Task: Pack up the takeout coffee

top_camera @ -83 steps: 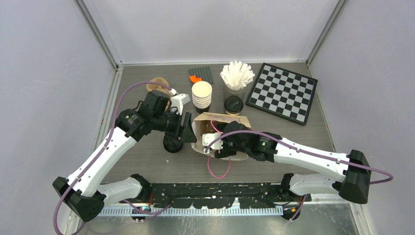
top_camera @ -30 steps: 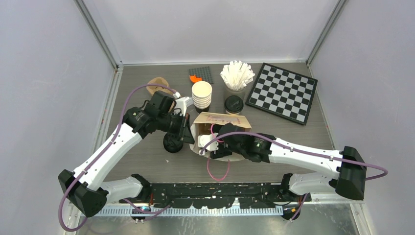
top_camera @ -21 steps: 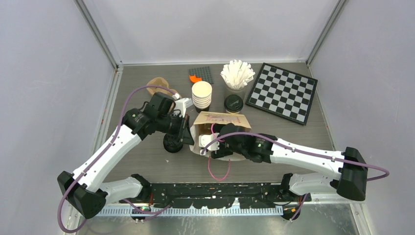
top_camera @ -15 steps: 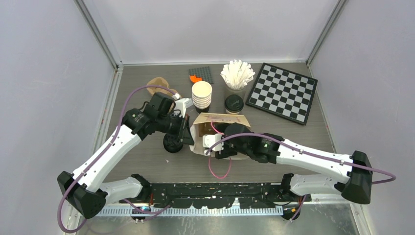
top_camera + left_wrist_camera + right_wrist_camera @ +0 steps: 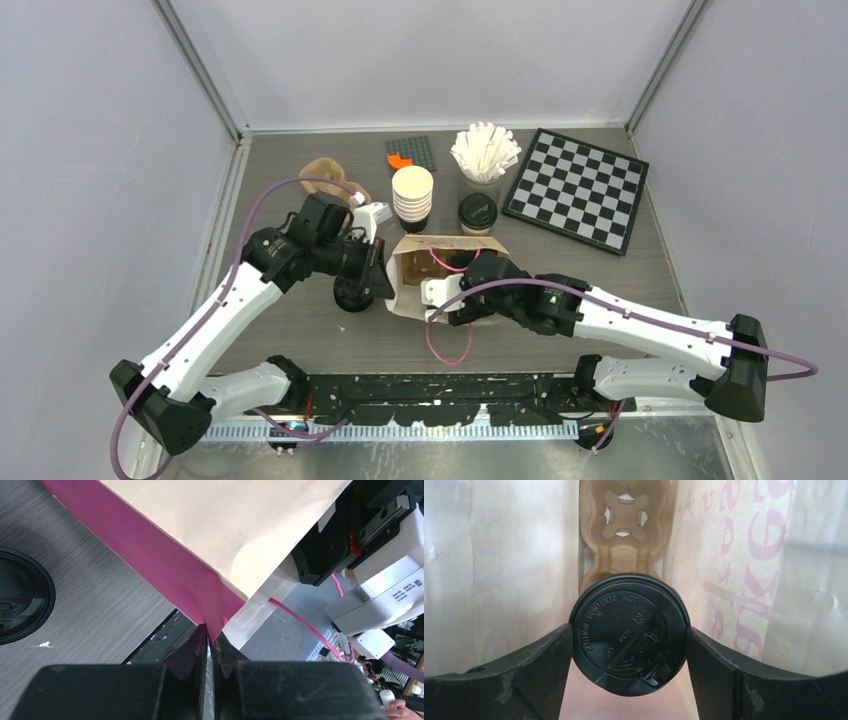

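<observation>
Clamping black-lidded cream paper cup [image 5: 629, 625] in right gripper [image 5: 629, 652], inside pink-printed brown paper bag [image 5: 499, 555]; pinching bag rim in left gripper [image 5: 210, 647]. Risking tipping on release if off-centre over moulded-pulp carrier [image 5: 624, 555].

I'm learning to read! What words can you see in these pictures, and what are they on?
"CAUTION CONTENTS HOT": raised letters on the coffee lid, right wrist view.
Tiny marks lower on that lid: too small to read.
Big pink letters on the bag: cut off and creased, no whole word readable.
White label, left wrist view: print too small to read.
</observation>
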Controlling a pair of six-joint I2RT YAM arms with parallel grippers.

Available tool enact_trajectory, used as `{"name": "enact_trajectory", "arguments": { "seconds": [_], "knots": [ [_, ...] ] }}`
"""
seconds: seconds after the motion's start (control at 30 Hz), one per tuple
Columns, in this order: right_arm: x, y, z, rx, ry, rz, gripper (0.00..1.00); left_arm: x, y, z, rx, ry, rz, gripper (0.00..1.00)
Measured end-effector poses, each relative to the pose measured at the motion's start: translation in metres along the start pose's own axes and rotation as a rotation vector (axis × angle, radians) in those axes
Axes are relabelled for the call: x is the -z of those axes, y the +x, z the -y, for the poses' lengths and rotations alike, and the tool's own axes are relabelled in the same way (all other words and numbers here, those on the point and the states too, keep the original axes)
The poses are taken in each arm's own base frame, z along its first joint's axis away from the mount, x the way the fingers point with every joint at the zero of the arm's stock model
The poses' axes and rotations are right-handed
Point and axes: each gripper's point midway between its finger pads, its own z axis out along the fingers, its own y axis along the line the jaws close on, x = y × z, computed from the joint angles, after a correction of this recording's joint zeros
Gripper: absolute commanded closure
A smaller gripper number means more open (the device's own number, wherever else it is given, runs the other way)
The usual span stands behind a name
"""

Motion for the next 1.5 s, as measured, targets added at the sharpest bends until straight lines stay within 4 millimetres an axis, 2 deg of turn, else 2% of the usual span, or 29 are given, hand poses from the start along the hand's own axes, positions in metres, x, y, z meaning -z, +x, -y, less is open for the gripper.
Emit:
{"name": "enact_trajectory", "arguments": {
  "seconds": [0.27,0.33,0.43,0.6,0.77,0.93,1.17,1.5],
  "knots": [
    [-0.003,0.008,0.0,0.003,0.004,-0.017,0.34,-0.003,0.007,-0.003,-0.02,0.008,-0.02,0.85],
    [-0.006,0.012,-0.005,0.006,-0.008,-0.024,0.34,-0.003,0.007,-0.003,-0.023,0.009,-0.023,0.78],
    [-0.008,0.017,-0.014,0.01,-0.026,-0.033,0.34,-0.003,0.009,-0.003,-0.023,0.009,-0.022,0.6],
    [-0.006,0.019,-0.015,0.008,-0.023,-0.029,0.34,0.003,0.011,0.0,-0.009,0.01,0.003,0.52],
    [-0.007,0.019,-0.016,0.003,-0.016,-0.022,0.34,0.006,0.007,0.003,0.006,0.014,0.035,0.49],
    [-0.008,0.019,-0.015,0.001,-0.01,-0.017,0.34,0.001,0.006,-0.003,0.022,-0.012,0.024,0.48],
    [-0.01,0.016,-0.014,-0.005,0.006,-0.003,0.35,0.0,0.007,-0.006,0.049,-0.032,0.023,0.4],
    [-0.01,0.018,-0.017,-0.047,0.027,0.017,0.35,0.002,0.011,-0.01,0.089,-0.075,0.02,0.38]
  ]
}}
